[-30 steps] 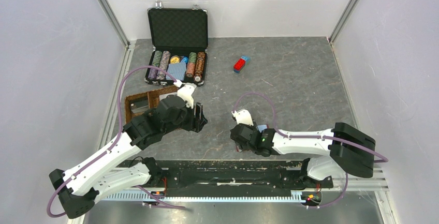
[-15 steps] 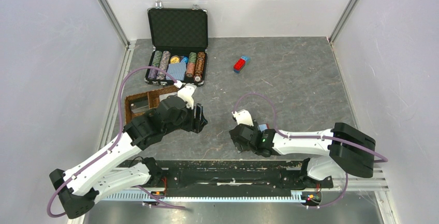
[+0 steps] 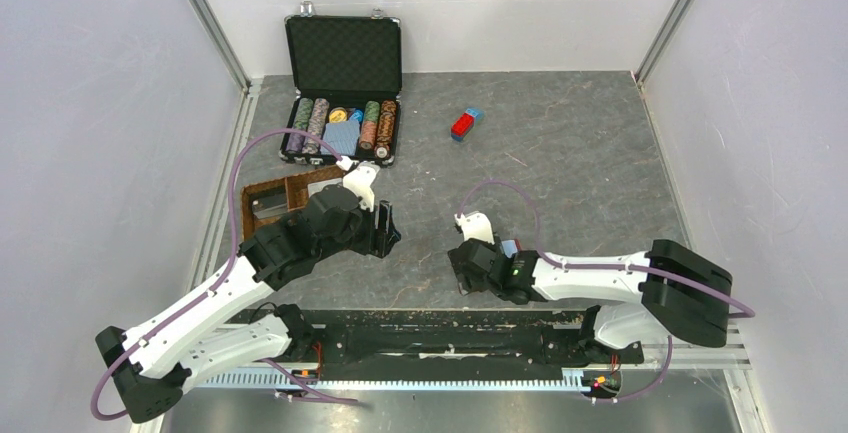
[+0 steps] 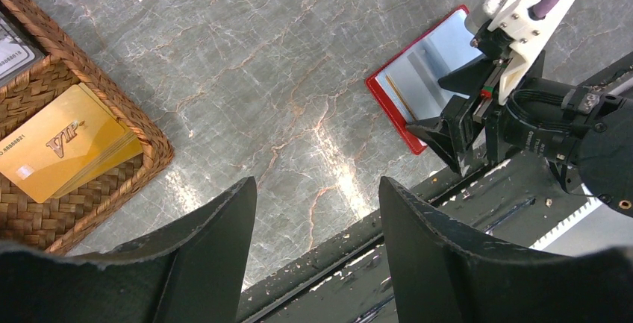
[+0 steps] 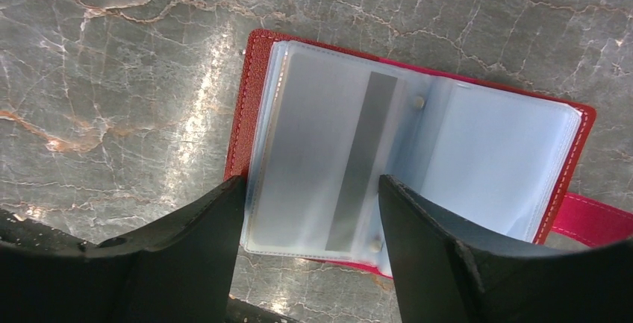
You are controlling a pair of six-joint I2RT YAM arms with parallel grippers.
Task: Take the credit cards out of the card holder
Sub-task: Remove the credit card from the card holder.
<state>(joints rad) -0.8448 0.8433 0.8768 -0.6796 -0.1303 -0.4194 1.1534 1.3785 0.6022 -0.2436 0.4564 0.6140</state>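
The card holder (image 5: 250,77) is a red wallet lying open flat on the stone table, its clear plastic sleeves facing up. In the left sleeve sits a pale credit card (image 5: 313,136) with a grey stripe. My right gripper (image 5: 311,183) hangs open just above that sleeve, one finger over each side, touching nothing. In the top view the right gripper (image 3: 466,270) covers most of the card holder (image 3: 510,247). My left gripper (image 4: 317,183) is open and empty over bare table to the left, and from it I see the card holder (image 4: 418,77) under the right gripper (image 4: 455,107).
A wicker basket (image 4: 142,125) holding gold cards (image 4: 60,144) stands left of the left gripper, also at the left in the top view as the basket (image 3: 262,193). An open poker chip case (image 3: 343,103) and a red-and-blue block (image 3: 465,123) lie farther back. The black base rail (image 3: 430,338) runs along the near edge.
My right gripper has moved slightly lower over the card holder, its jaws a little wider. The left arm has not moved.
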